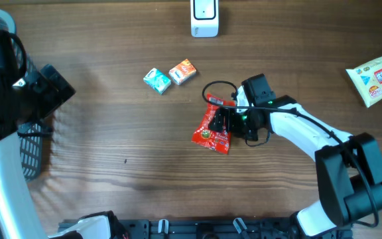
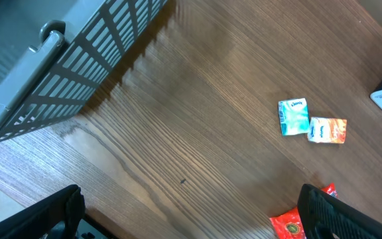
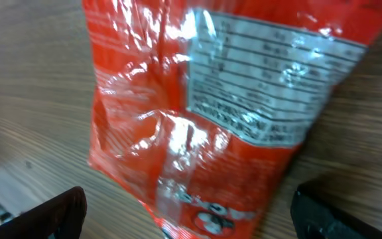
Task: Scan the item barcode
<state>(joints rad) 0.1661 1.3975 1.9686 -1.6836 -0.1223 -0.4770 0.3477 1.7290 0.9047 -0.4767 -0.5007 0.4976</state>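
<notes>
Over mid-table, the right gripper (image 1: 233, 121) hangs spread wide above the red snack bag (image 1: 211, 135), which is lying on the brown wood-grain table (image 1: 111, 166). The left gripper (image 2: 191, 216) gapes too, over by a grey basket (image 2: 78, 66).

Right claw (image 1: 226, 121) over red packet (image 1: 209, 135)

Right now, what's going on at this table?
The right gripper hangs over the shiny red plastic snack bag, which lies flat mid-table with its printed label panel up. The jaws are spread wide and grip nothing. The left gripper is open over bare wood near the grey slatted basket. The white upright device, likely the scanner, stands at the far edge.
</notes>
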